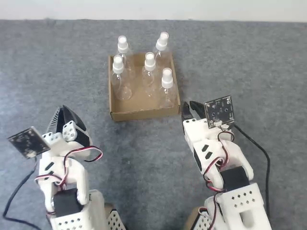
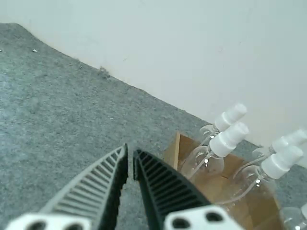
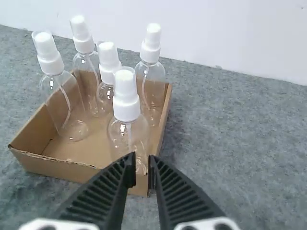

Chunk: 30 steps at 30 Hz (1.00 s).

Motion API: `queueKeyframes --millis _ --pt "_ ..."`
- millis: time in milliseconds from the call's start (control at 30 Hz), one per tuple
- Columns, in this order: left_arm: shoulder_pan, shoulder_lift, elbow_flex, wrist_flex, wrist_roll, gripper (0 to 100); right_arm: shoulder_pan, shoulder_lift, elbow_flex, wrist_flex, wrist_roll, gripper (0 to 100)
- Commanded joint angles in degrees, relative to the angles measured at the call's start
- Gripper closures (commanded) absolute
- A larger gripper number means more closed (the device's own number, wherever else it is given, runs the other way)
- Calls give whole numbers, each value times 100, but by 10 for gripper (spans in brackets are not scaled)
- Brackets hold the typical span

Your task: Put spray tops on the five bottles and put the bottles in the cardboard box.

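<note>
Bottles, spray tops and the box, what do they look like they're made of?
The bottles look like clear glossy plastic, possibly glass: you can see straight through them and they catch highlights. The spray tops look like opaque white plastic, smooth with a low sheen. The box is brown cardboard, matte, with a ragged cut edge.

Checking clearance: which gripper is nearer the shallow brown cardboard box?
Right. The right gripper is just beside a near corner of the shallow brown cardboard box; the left gripper is well off its other side.
</note>
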Motion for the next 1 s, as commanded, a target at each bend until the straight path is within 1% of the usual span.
queueKeyframes --millis 0,133,233,333,467,533,567,700,900,967 --pt "114 -114 -365 26 -88 989 -13 -171 -35 -171 440 992" --pt "721 -114 -347 246 -484 989 -13 -251 -18 -127 527 992" --pt "1029 -105 -295 316 -668 989 31 -593 176 -110 501 992" --pt "1275 -105 -40 193 -941 989 75 -1218 615 -163 501 992" --pt "1556 -105 321 -141 -1213 988 84 -2466 1459 -127 527 992" --pt "1626 -105 400 -211 -1248 988 84 -3160 1978 -163 536 992" --pt "1635 -105 400 -211 -1240 988 92 -3275 2101 -189 536 992" --pt "1635 -105 418 -211 -1240 988 338 -2879 2198 -286 510 992" --pt "1635 -105 620 -211 -1248 988 954 -3152 2435 -215 501 992" --pt "1635 -105 708 -211 -1248 987 1059 -3134 2435 22 501 992"
